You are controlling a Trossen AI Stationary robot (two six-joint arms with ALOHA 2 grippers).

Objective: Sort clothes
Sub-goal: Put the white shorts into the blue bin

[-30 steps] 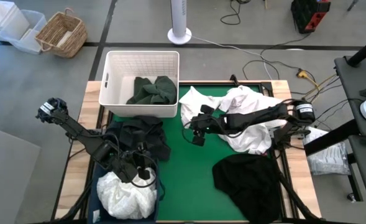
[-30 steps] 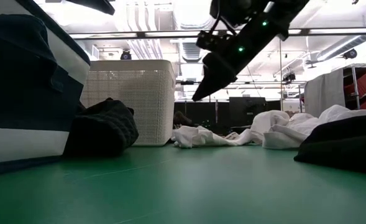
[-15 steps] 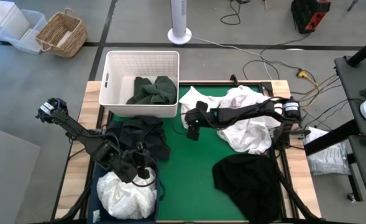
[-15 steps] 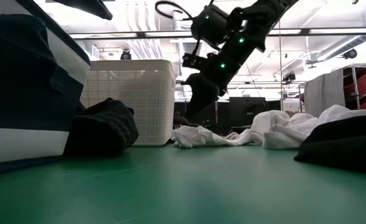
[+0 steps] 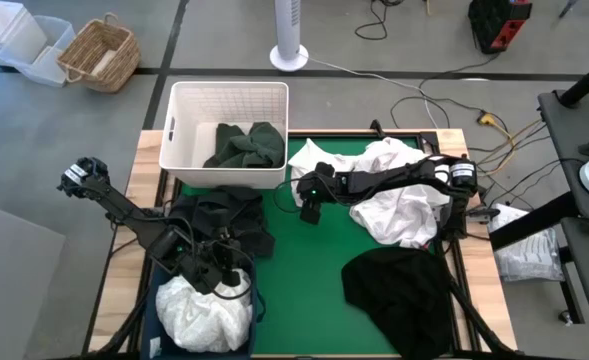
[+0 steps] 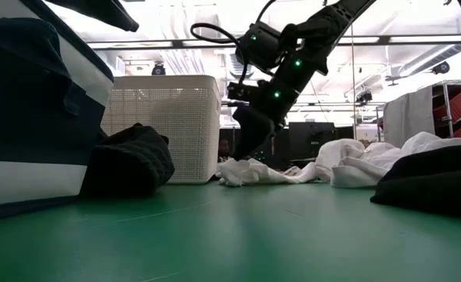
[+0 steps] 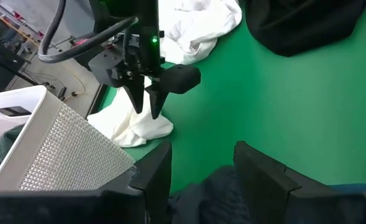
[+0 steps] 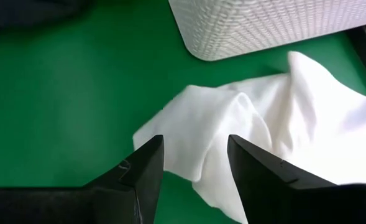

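Clothes are seen spread over a green-topped counter [image 5: 314, 260] with a pale wooden edge. Grey floor surrounds it; a wicker basket [image 5: 99, 52], a clear plastic tub [image 5: 19, 40] and a white fan base [image 5: 288, 57] are noted beyond the far side, with cables [image 5: 444, 85] trailing to the right. In the low view a workshop room with ceiling pipes and racks is seen behind.

A white lattice basket [image 5: 229, 133] stands at the far left of the counter, with dark green garments [image 5: 246, 146] bunched inside. A crumpled white garment [image 5: 399, 190] lies right of centre, one edge [image 8: 201, 134] reaching toward the basket's corner. A black garment [image 5: 399, 285] is heaped near the front right. A second dark garment [image 5: 219, 222] is draped at the front of the basket, and a white one [image 5: 204, 312] is stuffed in a navy bin [image 5: 154, 300] at front left.

The right gripper [image 5: 310, 210] is held just over the white garment's near edge, fingers [image 8: 142, 165] parted and empty. The left gripper [image 5: 224, 272] is held over the bin's far rim, fingers [image 7: 151, 171] spread, nothing grasped.
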